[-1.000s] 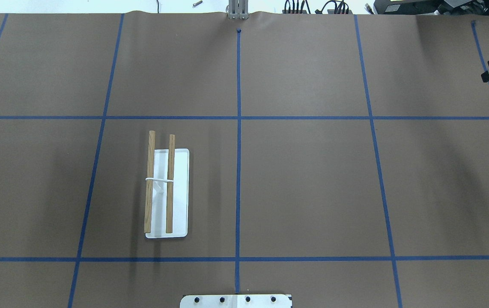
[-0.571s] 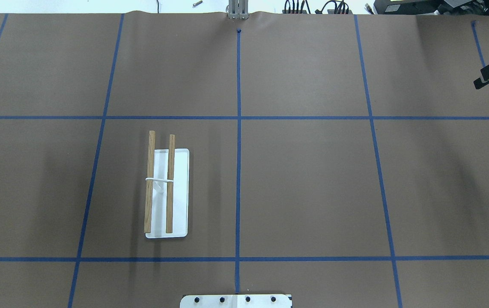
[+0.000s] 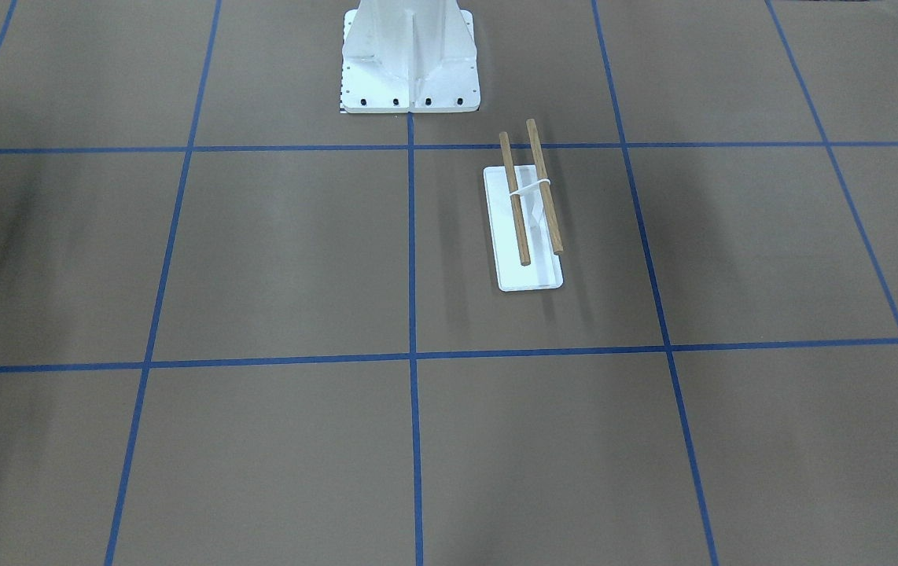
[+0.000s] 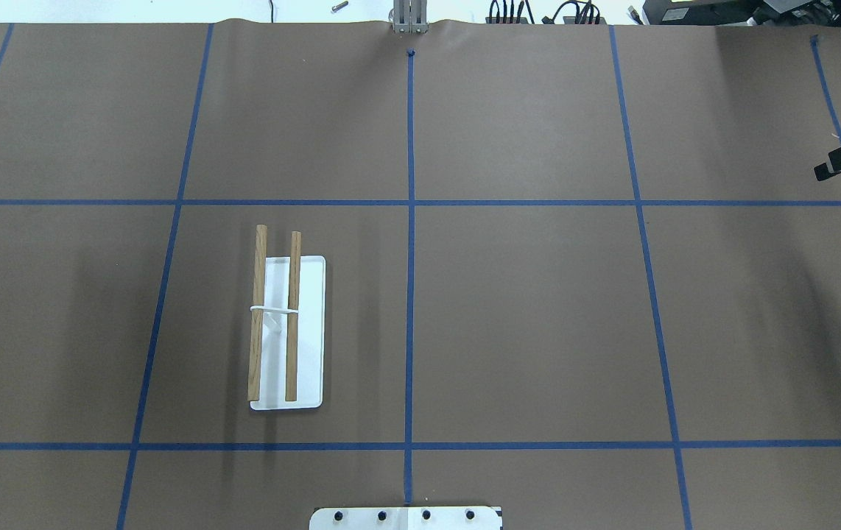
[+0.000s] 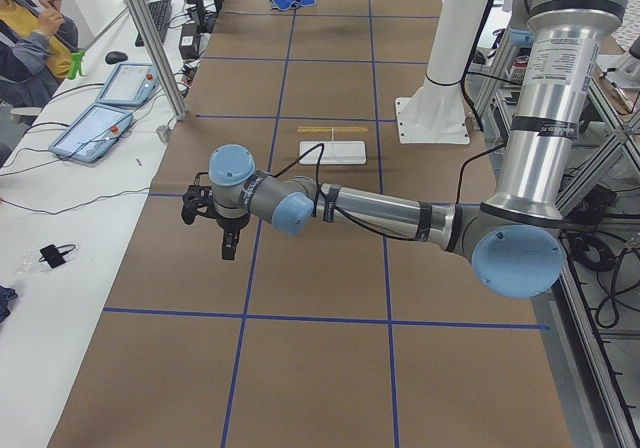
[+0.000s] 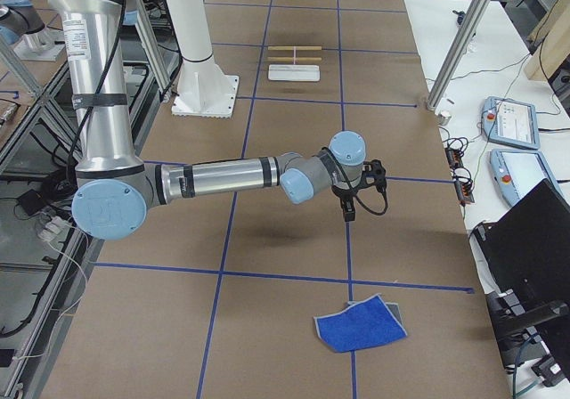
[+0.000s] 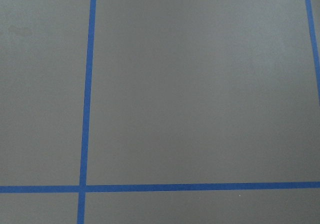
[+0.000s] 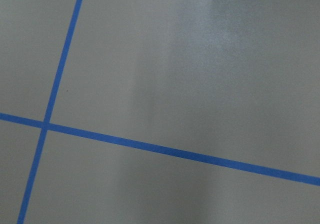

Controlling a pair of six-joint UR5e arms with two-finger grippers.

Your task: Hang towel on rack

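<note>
Right arm (image 6: 223, 178) is reaching out low and nearly level over the table (image 4: 538, 331) toward its right end, wrist bent so that the right gripper (image 6: 349, 212) is pointing straight down and hanging above bare paper. It is carrying nothing; its fingers are wide apart, and its wrist view is showing only paper and blue tape lines (image 8: 165, 151). The towel (image 6: 359, 324) is lying on the table close to the right end edge, skewed to the edges, apart from the right gripper and nearer that end than the gripper is. Left arm (image 5: 370, 211) is mirroring this pose toward the left end, forearm level, left gripper (image 5: 228, 248) hanging fingers-down over bare paper, holding nothing; its opening cannot be told. The rack (image 4: 286, 331) is standing on the robot's left half of the table, nearer the robot's edge than the far edge, its 2 dowels (image 4: 258, 313) running from near edge toward far edge, bare. The white pedestal (image 3: 410, 59) is sitting at the middle of the robot's edge.
</note>
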